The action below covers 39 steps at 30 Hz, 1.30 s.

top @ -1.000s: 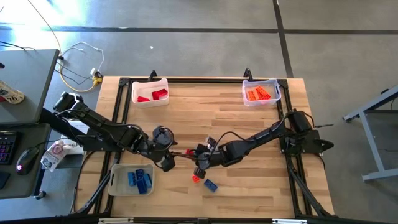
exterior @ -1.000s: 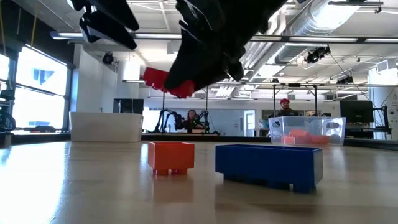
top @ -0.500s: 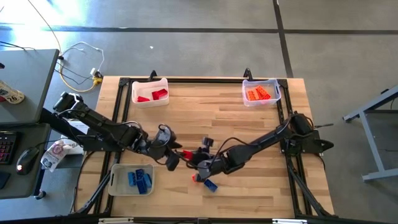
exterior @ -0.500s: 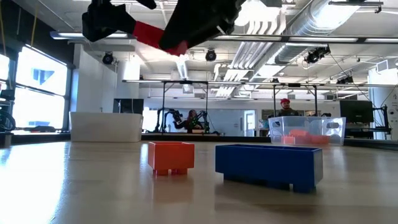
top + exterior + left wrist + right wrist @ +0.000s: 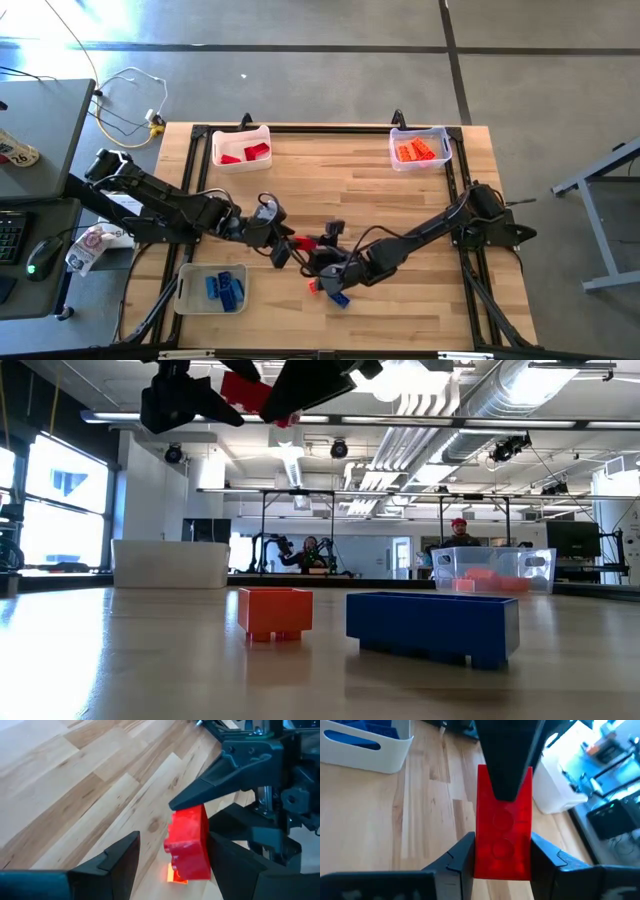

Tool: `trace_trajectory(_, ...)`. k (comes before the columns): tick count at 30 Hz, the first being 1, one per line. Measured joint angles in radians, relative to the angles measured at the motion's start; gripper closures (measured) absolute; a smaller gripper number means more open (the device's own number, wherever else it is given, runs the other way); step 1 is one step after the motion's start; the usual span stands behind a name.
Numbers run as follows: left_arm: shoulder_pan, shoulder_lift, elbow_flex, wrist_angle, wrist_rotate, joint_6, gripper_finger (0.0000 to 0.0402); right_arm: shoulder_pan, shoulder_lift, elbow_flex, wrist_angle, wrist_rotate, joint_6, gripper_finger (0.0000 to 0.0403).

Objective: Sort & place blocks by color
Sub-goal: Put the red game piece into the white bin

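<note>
We saw the red brick [image 5: 503, 822] pinched between the right gripper's [image 5: 312, 249] fingers, raised above the table, its long axis running out toward the left gripper [image 5: 281, 247]; that gripper's spread fingers flanked it.
</note>
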Motion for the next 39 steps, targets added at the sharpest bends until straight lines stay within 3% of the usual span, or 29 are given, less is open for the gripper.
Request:
trace_trajectory(14, 0.008, 0.000, 0.000, 0.052, 0.018, 0.117, 0.0192, -0.002, 0.000, 0.000, 0.115, 0.069, -0.202, 0.0288)
trace_trajectory(27, 0.008, 0.000, 0.000, 0.061, -0.003, 0.225, 0.0319, -0.003, 0.000, 0.000, 0.104, 0.076, -0.211, 0.0272)
trace_trajectory(35, 0.008, 0.000, 0.001, 0.050, -0.016, 0.261, 0.0319, -0.004, 0.000, 0.000, 0.101, 0.071, -0.184, 0.0268)
trace_trajectory(39, 0.008, 0.001, 0.001, 0.040, -0.021, 0.282, 0.0323, -0.010, 0.000, 0.000, 0.105, 0.056, -0.149, 0.0247)
